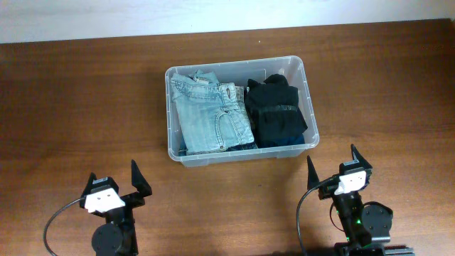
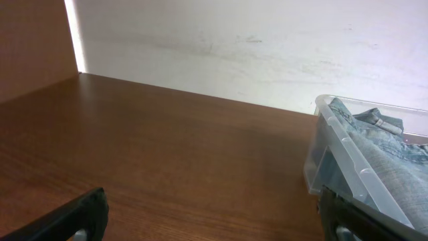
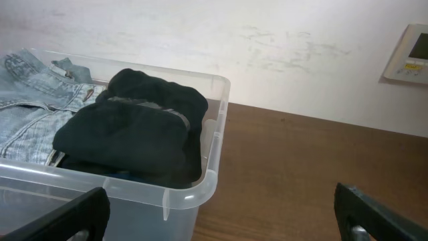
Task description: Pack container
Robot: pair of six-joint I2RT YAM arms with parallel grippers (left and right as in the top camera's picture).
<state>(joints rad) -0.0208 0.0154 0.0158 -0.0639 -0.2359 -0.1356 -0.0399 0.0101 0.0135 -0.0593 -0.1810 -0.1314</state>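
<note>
The clear plastic container (image 1: pixel 301 71) stands at the middle of the table. Inside it lie folded light blue jeans (image 1: pixel 210 117) on the left and a folded black garment (image 1: pixel 276 112) on the right. My left gripper (image 1: pixel 114 183) is open and empty near the front edge, left of the container. My right gripper (image 1: pixel 333 167) is open and empty in front of the container's right corner. The right wrist view shows the container's rim (image 3: pixel 212 177), the black garment (image 3: pixel 134 130) and the jeans (image 3: pixel 30 107). The left wrist view shows the container's wall (image 2: pixel 348 171) and the jeans (image 2: pixel 388 144) at the right.
The brown wooden table (image 1: pixel 85 107) runs up to a white wall (image 1: pixel 142 14) at the back. A white wall panel (image 3: pixel 408 53) hangs at the right in the right wrist view.
</note>
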